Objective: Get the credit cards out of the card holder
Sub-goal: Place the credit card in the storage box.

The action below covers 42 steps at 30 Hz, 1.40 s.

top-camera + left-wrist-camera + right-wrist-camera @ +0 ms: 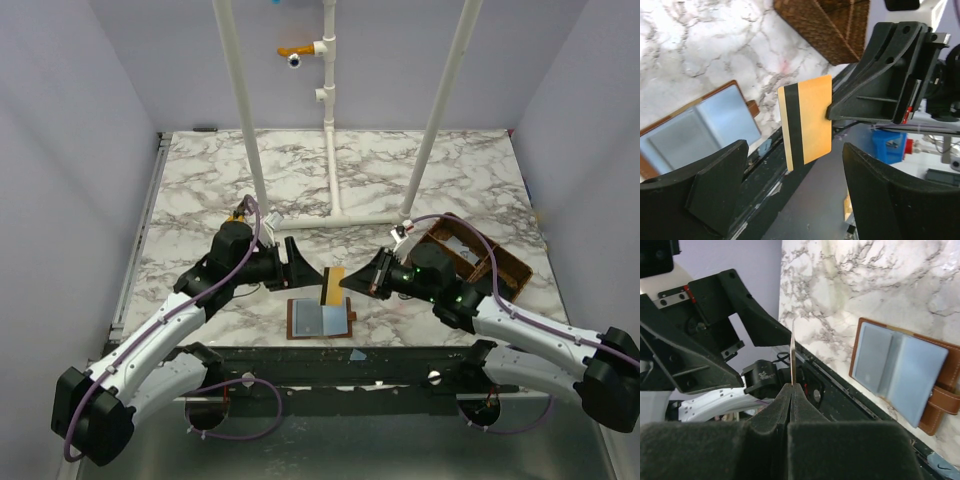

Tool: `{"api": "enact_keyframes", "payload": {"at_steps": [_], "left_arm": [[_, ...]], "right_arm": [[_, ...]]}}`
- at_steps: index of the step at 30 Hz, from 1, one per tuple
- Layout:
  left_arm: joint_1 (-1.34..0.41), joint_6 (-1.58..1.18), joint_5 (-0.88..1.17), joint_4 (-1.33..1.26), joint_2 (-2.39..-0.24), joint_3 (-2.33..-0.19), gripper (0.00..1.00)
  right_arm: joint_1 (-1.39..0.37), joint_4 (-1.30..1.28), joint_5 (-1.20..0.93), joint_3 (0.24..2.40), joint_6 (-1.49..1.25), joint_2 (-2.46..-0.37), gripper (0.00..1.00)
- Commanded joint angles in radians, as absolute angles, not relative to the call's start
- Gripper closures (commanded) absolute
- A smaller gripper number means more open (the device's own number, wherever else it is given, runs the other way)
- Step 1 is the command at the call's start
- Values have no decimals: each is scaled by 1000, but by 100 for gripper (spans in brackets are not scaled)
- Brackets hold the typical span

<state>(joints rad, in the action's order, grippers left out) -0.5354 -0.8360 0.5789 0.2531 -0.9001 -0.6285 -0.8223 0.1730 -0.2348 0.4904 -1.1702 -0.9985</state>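
Item: yellowish credit card (333, 285) with a dark stripe, upright, one edge pinched in your closed right tool (352, 283), just by the card holder (320, 318) lying open at the desk's (200, 190) near edge. Left tool (303, 270): spread wide beside the card, gripping nothing. Woven basket (470, 255) at right

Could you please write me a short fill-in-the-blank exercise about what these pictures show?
1. The right gripper is ____ on the yellow card with a black stripe.
2. The left gripper stands ____, holding nothing.
3. The brown leather card holder lies unfolded on the ____-patterned table.
Missing words: shut; open; marble.
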Motion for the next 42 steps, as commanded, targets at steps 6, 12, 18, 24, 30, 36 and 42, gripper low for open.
{"api": "enact_keyframes", "payload": {"at_steps": [6, 12, 18, 24, 30, 36, 42], "left_arm": [[-503, -955, 782, 22, -887, -566, 31], [-499, -1017, 845, -80, -902, -544, 47], [-499, -1075, 886, -166, -914, -517, 71], [-499, -1089, 892, -174, -901, -513, 100], [-499, -1082, 869, -146, -902, -525, 100], [-510, -1013, 808, -14, -910, -591, 100], [-540, -936, 726, 111, -952, -676, 100]], "right_arm": [[-815, 279, -336, 528, -1244, -966, 99], [-815, 317, -360, 531, -1261, -973, 99], [-815, 325, -366, 535, -1259, -980, 99], [-815, 267, -343, 553, -1223, -979, 95], [-815, 28, -206, 647, -1119, -951, 12], [-815, -222, 52, 705, -1114, -896, 0], [-815, -420, 261, 738, -1122, -884, 0]]}}
